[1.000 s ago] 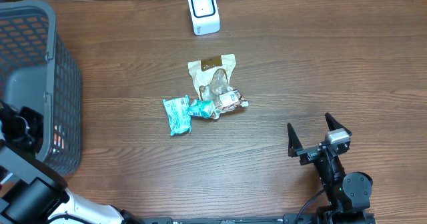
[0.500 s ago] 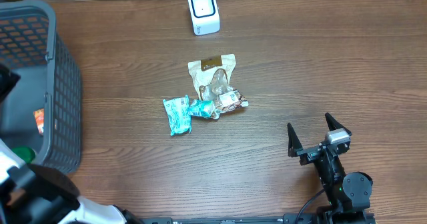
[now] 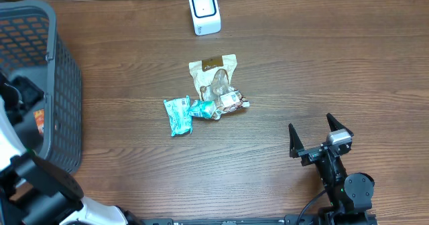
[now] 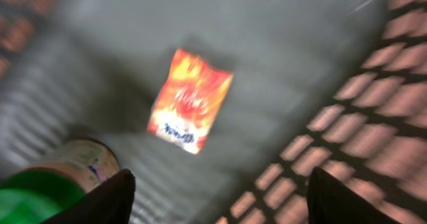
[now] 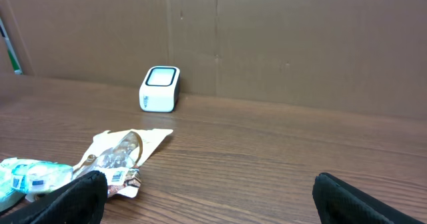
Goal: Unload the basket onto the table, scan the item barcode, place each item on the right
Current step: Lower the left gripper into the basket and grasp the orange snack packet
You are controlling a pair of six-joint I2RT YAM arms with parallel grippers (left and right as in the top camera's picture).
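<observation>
The orange snack packet [image 4: 190, 99] lies flat on the grey floor of the basket [image 3: 66, 98], and it also shows as the packet [image 3: 39, 121] from above. My left gripper [image 4: 220, 204] hangs open above it with nothing between its fingers; it is the left gripper [image 3: 21, 94] inside the basket in the overhead view. The white barcode scanner [image 3: 204, 11] stands at the table's far edge, the same scanner [image 5: 160, 89] in the right wrist view. My right gripper [image 3: 315, 132] rests open and empty at the front right, seen as the right gripper [image 5: 213, 207] low over the wood.
A cream pouch [image 3: 213, 76], a teal packet [image 3: 179, 114] and small wrappers [image 3: 226, 103] lie together mid-table. A green-lidded can [image 4: 47, 184] sits in the basket beside the orange packet. A cardboard wall [image 5: 267, 37] backs the table.
My left gripper has gone from shut to open, and the orange packet now lies loose on the basket floor. The left arm has shifted above the basket. The right arm has not moved.
</observation>
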